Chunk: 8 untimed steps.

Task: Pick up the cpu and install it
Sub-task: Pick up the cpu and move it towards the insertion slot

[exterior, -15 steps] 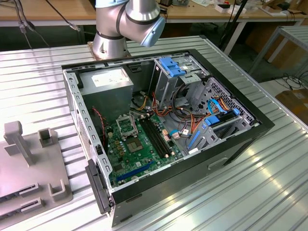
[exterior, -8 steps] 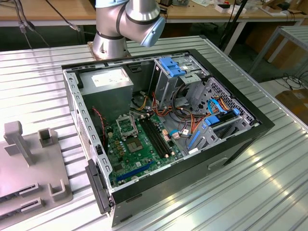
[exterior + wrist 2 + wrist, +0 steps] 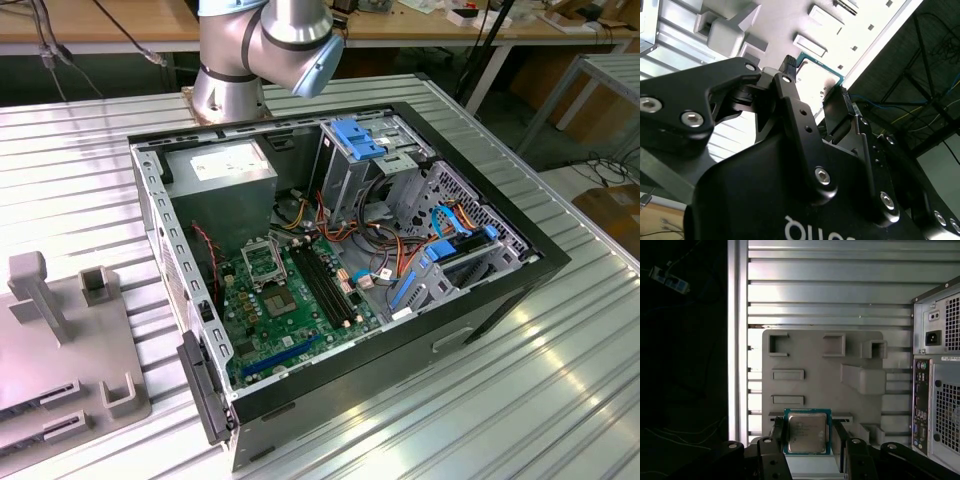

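Hand (image 3: 808, 427) pinching the cpu (image 3: 807, 433) by 2 opposite board edges; likely light, stiff, slippery and fragile, so edge-grip only.

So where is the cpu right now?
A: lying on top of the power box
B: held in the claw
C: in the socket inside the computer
B: in both wrist views the cpu sits clamped in the claw, with the grey tray behind it.
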Available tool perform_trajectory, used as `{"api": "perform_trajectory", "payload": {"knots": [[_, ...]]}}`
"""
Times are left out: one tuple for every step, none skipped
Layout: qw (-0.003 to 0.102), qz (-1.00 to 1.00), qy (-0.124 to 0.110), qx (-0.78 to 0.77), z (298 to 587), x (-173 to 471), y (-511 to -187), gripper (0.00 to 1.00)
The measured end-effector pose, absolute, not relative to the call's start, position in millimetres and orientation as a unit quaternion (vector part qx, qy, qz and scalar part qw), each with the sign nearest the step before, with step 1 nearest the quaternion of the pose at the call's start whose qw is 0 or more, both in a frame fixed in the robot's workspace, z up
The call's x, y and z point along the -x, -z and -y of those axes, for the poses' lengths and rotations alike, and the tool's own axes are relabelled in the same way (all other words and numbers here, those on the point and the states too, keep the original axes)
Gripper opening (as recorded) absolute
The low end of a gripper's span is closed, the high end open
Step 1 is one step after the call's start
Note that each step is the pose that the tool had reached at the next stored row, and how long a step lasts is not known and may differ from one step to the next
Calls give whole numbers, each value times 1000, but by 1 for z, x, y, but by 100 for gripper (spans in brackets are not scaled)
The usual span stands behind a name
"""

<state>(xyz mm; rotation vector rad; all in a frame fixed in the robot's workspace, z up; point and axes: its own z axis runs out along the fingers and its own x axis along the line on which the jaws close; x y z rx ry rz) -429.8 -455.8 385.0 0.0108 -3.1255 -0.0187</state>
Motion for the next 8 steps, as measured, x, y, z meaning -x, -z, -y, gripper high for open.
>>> {"api": "perform_trajectory", "payload": {"knots": [[8,1000,6,-3,456,429,-385,47],[8,1000,6,-3,456,429,-385,47],[8,1000,6,-3,456,429,-385,47],[8,1000,6,-3,456,428,-385,47],[8,1000,6,-4,456,428,-385,47],[8,1000,6,-3,456,427,-385,47],[8,1000,6,-3,456,427,-385,47],[8,1000,6,-4,456,426,-385,47]]}}
